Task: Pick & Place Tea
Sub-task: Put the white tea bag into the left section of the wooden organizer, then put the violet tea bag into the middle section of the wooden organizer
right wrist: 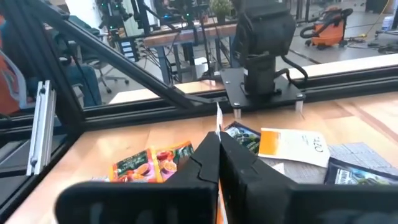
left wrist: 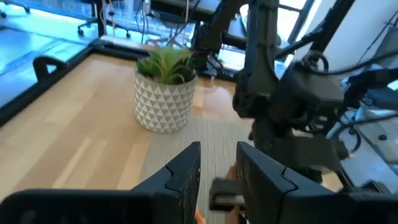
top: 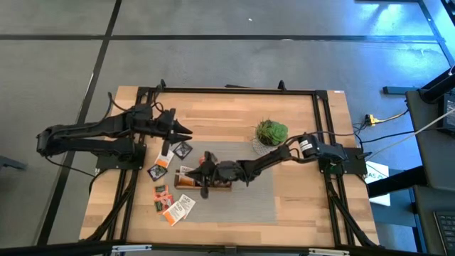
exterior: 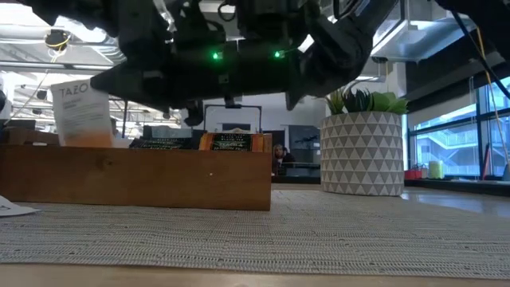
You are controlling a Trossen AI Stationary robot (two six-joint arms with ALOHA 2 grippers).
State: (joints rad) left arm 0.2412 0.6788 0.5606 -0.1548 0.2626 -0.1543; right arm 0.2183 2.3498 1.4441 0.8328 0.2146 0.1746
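From above, the left gripper (top: 186, 132) hangs at about ten o'clock from the table's (top: 298, 206) middle, over bare wood just beyond the loose sachets (top: 170, 203), which lie scattered at eight o'clock. The right gripper (top: 201, 173) reaches across to the tray (top: 186, 182) near centre; the plant (top: 271, 132) stands at two o'clock. At table height, the tray (exterior: 135, 177) holds upright sachets: a white-and-orange one (exterior: 82, 112) at its nine o'clock end, dark ones (exterior: 235, 142) toward three o'clock, and the plant (exterior: 362, 143) stands beyond. The left wrist shows its fingers (left wrist: 184, 175) parted with nothing between them, facing the plant (left wrist: 165, 90) and the other arm. The right wrist shows its fingers (right wrist: 205, 163) pressed together on a thin white sachet edge (right wrist: 218, 118), above more sachets (right wrist: 152, 163) on the wood.
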